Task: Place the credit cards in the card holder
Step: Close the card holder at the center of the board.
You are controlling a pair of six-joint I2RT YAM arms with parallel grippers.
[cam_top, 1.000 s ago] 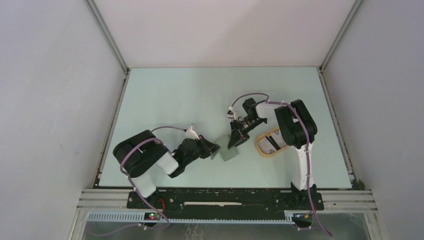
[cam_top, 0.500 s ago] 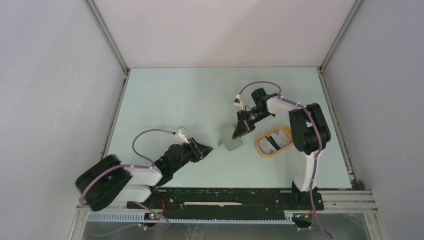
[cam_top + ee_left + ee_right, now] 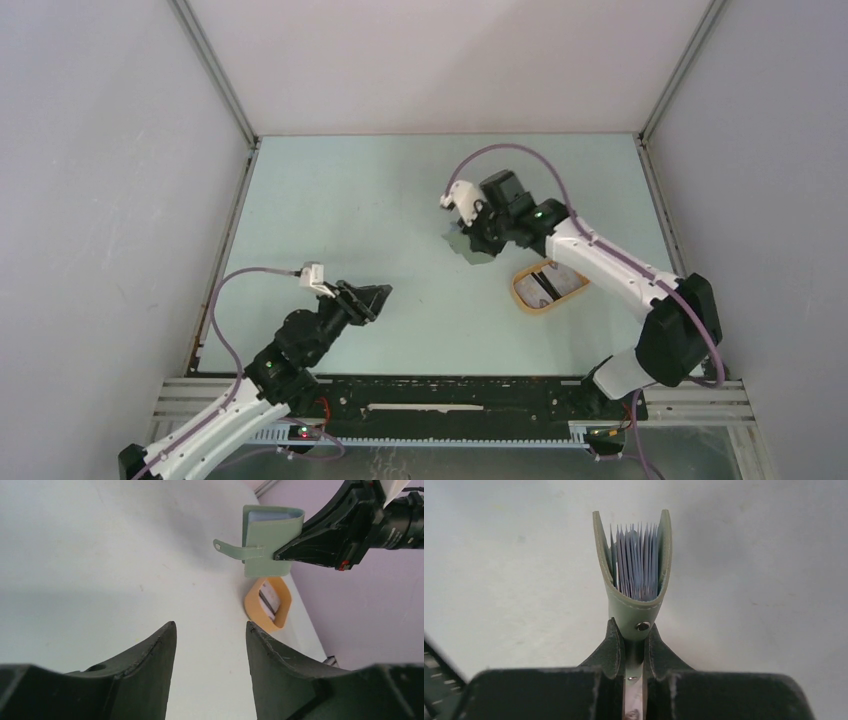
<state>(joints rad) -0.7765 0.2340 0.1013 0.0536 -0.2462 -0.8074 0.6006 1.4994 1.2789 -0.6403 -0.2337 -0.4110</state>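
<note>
The grey-green card holder [image 3: 623,606] hangs clear of the table, spread partly open so its pale inner slots [image 3: 636,560] show. My right gripper [image 3: 633,629] is shut on its snap-button edge. From above, the card holder [image 3: 462,244] sits at the tip of the right gripper [image 3: 478,236], mid-table. In the left wrist view the card holder [image 3: 267,545] floats with its strap sticking out left. Credit cards [image 3: 546,284], dark and pale, lie in the tan tray [image 3: 522,298]. My left gripper [image 3: 376,296] is open and empty, well to the near left of the card holder.
The tan oval tray [image 3: 255,607] with cards [image 3: 269,597] lies just near-right of the held card holder, under the right forearm. White walls and metal rails fence the pale green table [image 3: 350,200] at the back and on both sides.
My left gripper opened, let go of the card holder and drew back toward the near left. My right gripper closed on the card holder and carried it up and away from the arm bases.
</note>
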